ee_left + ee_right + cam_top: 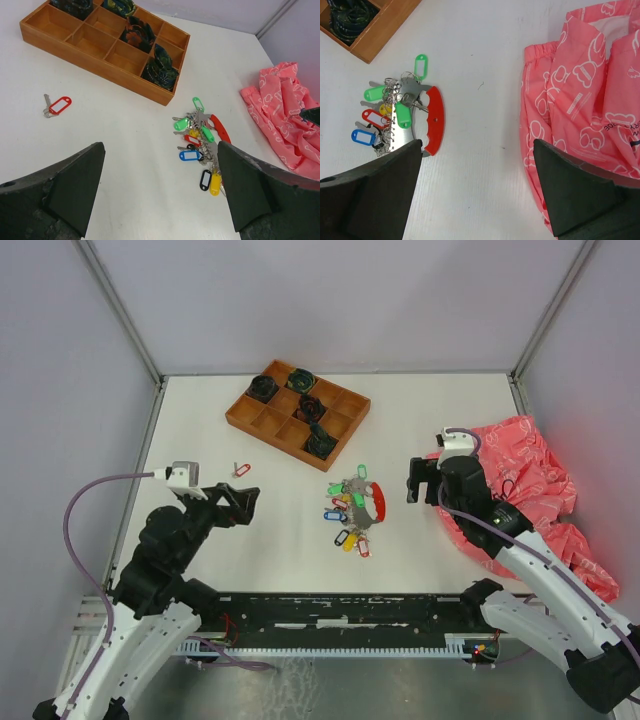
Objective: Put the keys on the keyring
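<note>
Tabletop (300, 455): stray key (54, 106) ahead-left of left pincer (243, 506).
Right pincer (426, 483): apart, empty, as left.
Red tag (61, 104): likely best pinch (blade lies flat).

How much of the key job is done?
Mostly done, it seems: the keys bunch against the red keyring, though whether each is threaded on isn't clear. Nothing is in hand: the left gripper and right gripper are open and empty. Left to do: the lone red-tagged key lying apart.

A finger (370, 200) of the right claw (477, 147) hides the lower end of the keys (402, 116), toward seven o'clock. The pink cloth (585, 100) runs off frame at three o'clock.
</note>
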### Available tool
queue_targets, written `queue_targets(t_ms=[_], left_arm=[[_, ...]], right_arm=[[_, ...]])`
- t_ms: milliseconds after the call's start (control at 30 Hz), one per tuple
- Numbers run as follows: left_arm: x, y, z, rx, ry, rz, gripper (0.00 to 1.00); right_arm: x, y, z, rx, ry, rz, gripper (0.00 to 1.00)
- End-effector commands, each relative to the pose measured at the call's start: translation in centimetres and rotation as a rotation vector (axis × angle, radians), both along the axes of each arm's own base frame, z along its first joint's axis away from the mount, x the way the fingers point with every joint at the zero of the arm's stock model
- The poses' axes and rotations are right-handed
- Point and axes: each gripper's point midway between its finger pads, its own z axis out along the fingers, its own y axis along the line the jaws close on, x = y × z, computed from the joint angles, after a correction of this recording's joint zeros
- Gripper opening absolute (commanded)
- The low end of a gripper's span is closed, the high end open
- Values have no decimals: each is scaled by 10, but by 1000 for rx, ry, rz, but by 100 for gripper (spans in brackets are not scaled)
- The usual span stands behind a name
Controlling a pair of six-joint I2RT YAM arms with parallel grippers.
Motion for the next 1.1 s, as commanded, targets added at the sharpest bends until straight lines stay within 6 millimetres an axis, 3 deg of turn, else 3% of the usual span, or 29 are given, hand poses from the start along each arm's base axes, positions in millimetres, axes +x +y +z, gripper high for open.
queue_targets(t_ms=[0,167,567,833,1067], left_arm=[[2,-8,15,6,-54,-51,100],[8,-20,4,24,1,-95,100],[33,-78,-41,-83,154,-271,93],[59,-126,-90,-97,266,-427,75],[89,-158,-130,-91,345,-496,64]], right_arm=[[4,7,10,40,-26,7,100],[4,19,8,70,-3,50,100],[13,43,-5,82,17,159,100],[17,78,-33,168,122,251,97],[24,93,-61,208,184,254,94]])
